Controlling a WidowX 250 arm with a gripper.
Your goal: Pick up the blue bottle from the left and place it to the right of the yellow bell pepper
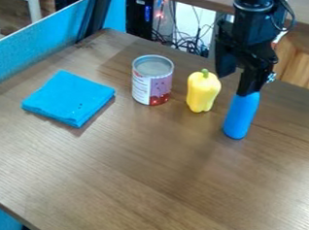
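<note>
On the left of the table [134, 179] I see a folded blue cloth [68, 98] lying flat. To its right stands an open-looking metal can [152, 80] with a printed label, and just beside that, a yellow bell pepper [202, 92], upright with its green stem on top. Furthest right of these, my gripper [249, 91] is narrow, holding the blue bottle [240, 117] by its top, the bottle nearly upright

Looks like a lab or office corner: wood-look tabletop [125, 166], blue partition [47, 38] at left, tangled cables [190, 40] and dark computer-like box [140, 14] with lights, far side.
</note>
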